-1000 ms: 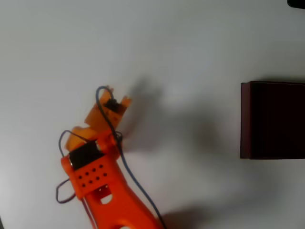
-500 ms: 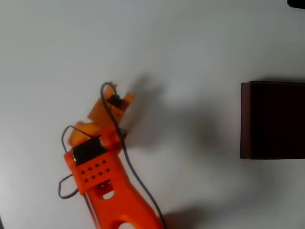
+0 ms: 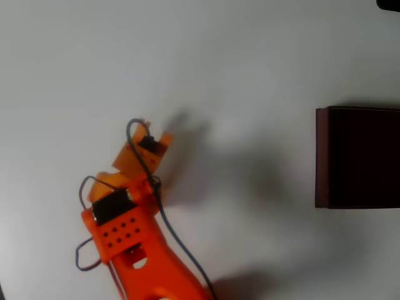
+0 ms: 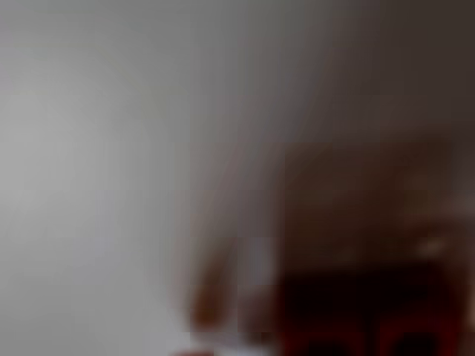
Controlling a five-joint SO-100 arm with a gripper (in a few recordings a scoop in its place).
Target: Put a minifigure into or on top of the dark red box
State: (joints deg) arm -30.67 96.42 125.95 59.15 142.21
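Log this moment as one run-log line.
claw: over table, left of centre, overhead view | claw state: cannot tell | minifigure: not made out, wrist view blurred | dark red box: right edge, apart from claw

Bright orange arm — black servo blocks, dark looping cables.

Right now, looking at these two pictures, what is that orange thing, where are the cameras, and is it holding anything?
The orange thing is a small robot arm seen from a camera looking straight down on a pale table. Its two-fingered gripper is the pointed end at the top of the arm. At the right edge sits the dark red box, thin maroon walls around a nearly black inside. The other picture comes from a camera riding on the arm's wrist; it is too blurred to read. From these pictures I cannot tell whether the gripper holds anything.
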